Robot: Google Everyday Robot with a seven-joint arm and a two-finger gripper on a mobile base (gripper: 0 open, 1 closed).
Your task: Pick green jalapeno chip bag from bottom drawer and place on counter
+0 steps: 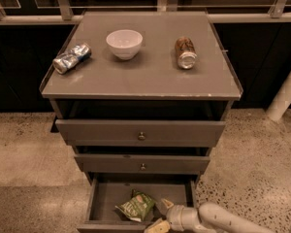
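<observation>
The green jalapeno chip bag [136, 207] lies crumpled on the floor of the open bottom drawer [103, 198], near its middle. My gripper [160, 214] comes in from the lower right, low inside the drawer. It is open, with one pale finger [167, 203] above and one at the frame's bottom edge, just to the right of the bag. The fingertips are close to the bag's right edge and hold nothing. The grey counter [150, 76] is above.
On the counter stand a white bowl [124, 43], a crushed silver-blue can [71, 58] at the left and a brown can [185, 52] lying at the right. The two upper drawers [141, 132] stick out a little. A white post [286, 96] stands at the right.
</observation>
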